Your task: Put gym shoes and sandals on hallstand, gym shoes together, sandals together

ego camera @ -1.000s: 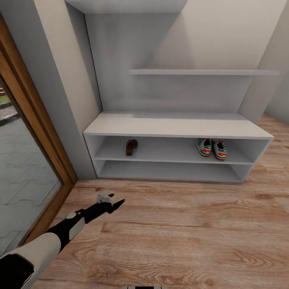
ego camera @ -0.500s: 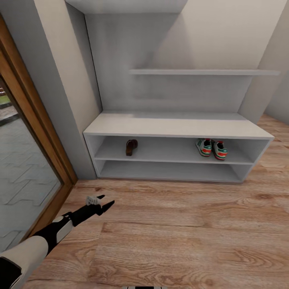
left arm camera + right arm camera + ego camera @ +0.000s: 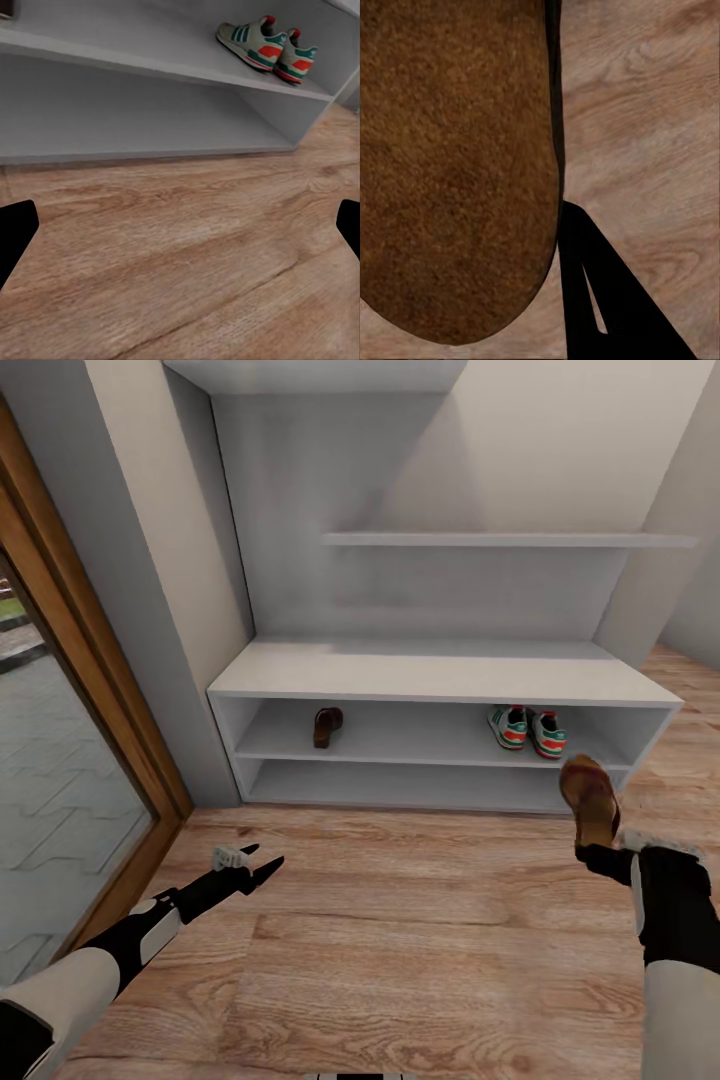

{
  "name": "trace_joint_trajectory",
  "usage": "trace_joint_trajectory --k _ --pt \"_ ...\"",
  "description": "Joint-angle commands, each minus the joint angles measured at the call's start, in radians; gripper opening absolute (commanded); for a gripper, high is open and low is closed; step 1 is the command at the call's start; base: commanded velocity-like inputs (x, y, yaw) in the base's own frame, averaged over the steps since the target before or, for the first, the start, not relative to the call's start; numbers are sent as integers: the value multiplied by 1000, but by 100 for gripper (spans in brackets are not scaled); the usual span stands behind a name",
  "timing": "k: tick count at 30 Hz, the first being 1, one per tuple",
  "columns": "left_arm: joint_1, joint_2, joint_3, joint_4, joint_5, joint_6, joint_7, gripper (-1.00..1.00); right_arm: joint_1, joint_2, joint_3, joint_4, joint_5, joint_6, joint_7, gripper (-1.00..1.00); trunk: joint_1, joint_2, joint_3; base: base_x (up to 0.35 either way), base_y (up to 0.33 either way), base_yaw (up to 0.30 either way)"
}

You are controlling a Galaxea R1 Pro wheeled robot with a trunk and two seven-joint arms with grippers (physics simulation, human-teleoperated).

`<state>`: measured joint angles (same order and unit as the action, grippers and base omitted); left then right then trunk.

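The pale-grey hallstand [image 3: 440,678] faces me. One brown sandal [image 3: 327,726] lies at the left of its upper tier. The two gym shoes [image 3: 509,726] [image 3: 547,735] sit side by side at the right of that tier, and they also show in the left wrist view [image 3: 251,39] [image 3: 297,60]. My right gripper [image 3: 598,850] is shut on the second sandal [image 3: 589,798], holding it above the corridor floor [image 3: 420,920] in front of the rack's right end. Its tan footbed [image 3: 457,165] lies beside one dark finger [image 3: 596,300]. My left gripper [image 3: 255,865] hangs open and empty, low over the floor at the left.
A wood-framed glass door [image 3: 70,760] runs along the left side. A grey wall corner [image 3: 190,660] meets the rack's left end. The lower tier [image 3: 420,785] and flat top of the rack are bare. A wall shelf [image 3: 500,540] hangs above.
My right arm has come into view at the right, holding the sandal. The left gripper drew back down and left a second ago and has since stayed put.
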<state>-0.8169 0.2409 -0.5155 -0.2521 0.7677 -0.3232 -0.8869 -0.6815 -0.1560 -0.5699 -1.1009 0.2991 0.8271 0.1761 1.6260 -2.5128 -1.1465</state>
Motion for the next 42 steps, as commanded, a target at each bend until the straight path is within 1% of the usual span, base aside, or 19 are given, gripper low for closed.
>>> trace_joint_trajectory --k 1,2,4,5,6,7,8,9,10,11,14,17,18,23,32,38,41,42 --pt "-1 1 -8 0 8 -5 -1 100 -1 11 34 13 23 1 5 -100 0 0 -1 0 0 0" --pt "-1 0 -9 -1 7 -5 -1 100 -1 68 169 56 22 0 4 -100 0 0 -1 0 0 0" --pt "-1 0 -10 -2 7 -5 -1 100 -1 100 233 68 23 1 3 -100 0 0 -1 0 0 0" --pt "-1 0 -10 -2 7 -5 -1 100 -1 126 288 75 23 3 1 -100 0 0 -1 0 0 0" --pt "-1 0 -10 -2 7 -5 -1 100 -1 137 311 78 23 3 1 -100 0 0 -1 0 0 0" --pt "-1 0 -10 -2 7 -5 -1 100 -1 155 347 85 22 5 0 -100 0 0 -1 0 0 0" --pt "-1 0 -10 -2 7 -5 -1 100 -1 163 360 88 22 5 0 -100 0 0 -1 0 0 0" --pt "-1 0 -10 -2 7 -5 -1 100 -1 176 379 94 21 7 -1 -100 0 0 -1 0 0 0" --pt "-1 -1 -11 -2 7 -5 -1 100 -1 183 386 98 21 7 -1 -100 0 0 -1 0 0 0" --pt "-1 -1 -11 -3 6 -5 -1 100 -1 200 400 120 21 8 -1 -100 0 0 -1 0 0 0" --pt "-1 -5 -12 -4 6 -5 -1 100 -1 216 409 166 21 10 -1 -100 0 0 -1 0 0 0" --pt "-1 -8 -12 -5 5 -5 -1 100 -12 233 414 260 21 10 -1 -100 0 0 -1 0 0 0" --pt "-1 -11 -12 -5 5 -5 -1 100 -14 235 414 276 20 10 2 -100 0 0 -1 0 0 0" --pt "-1 -27 -12 -7 4 -5 -2 100 -16 234 413 291 20 8 8 -100 0 0 -1 0 0 0" --pt "-1 -28 -10 -7 4 -2 -6 100 -16 233 411 292 20 6 8 -100 0 0 -1 0 0 1" --pt "-1 -36 -13 -22 5 1 -6 100 -16 235 413 293 20 2 6 -100 0 0 -6 0 0 194" --pt "-1 -48 -14 -25 4 1 -7 100 -16 236 413 293 20 1 5 -100 0 0 -9 0 0 246" --pt "-1 -56 -14 -26 4 1 -7 100 -16 236 413 294 20 0 4 -100 0 0 -10 0 0 249"
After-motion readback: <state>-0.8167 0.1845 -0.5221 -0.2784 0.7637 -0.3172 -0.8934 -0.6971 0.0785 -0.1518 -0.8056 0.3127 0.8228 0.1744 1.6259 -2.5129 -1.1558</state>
